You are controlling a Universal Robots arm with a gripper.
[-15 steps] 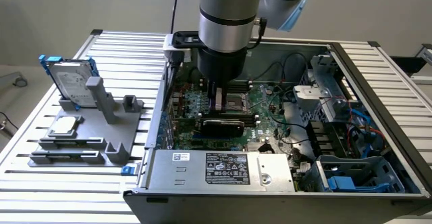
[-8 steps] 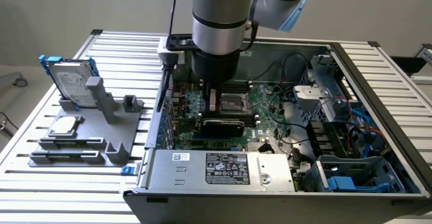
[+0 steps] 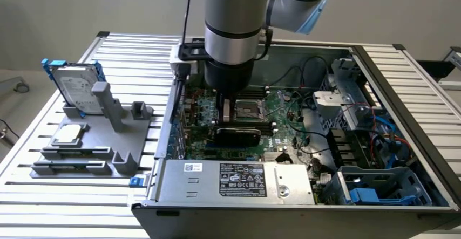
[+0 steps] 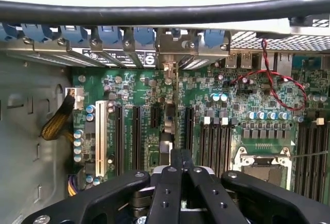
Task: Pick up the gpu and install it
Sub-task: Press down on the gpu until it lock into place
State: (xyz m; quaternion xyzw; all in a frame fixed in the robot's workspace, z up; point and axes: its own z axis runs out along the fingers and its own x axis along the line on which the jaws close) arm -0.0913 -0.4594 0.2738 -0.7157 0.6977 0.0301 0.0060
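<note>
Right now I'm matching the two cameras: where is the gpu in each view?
Exterior view: the gpu, black cover showing, under the pincer inside the open case.
Wrist view: the gpu, edge-on, runs from the pincer toward the rear slot brackets.
Shared landmark: the CPU socket beside it.

One camera stands high off the arm, looking down over the open computer case (image 3: 303,142) on the surface (image 3: 129,50). The wrist camera peers close along the pincer (image 4: 181,170). Both catch the motherboard (image 4: 154,105).
</note>
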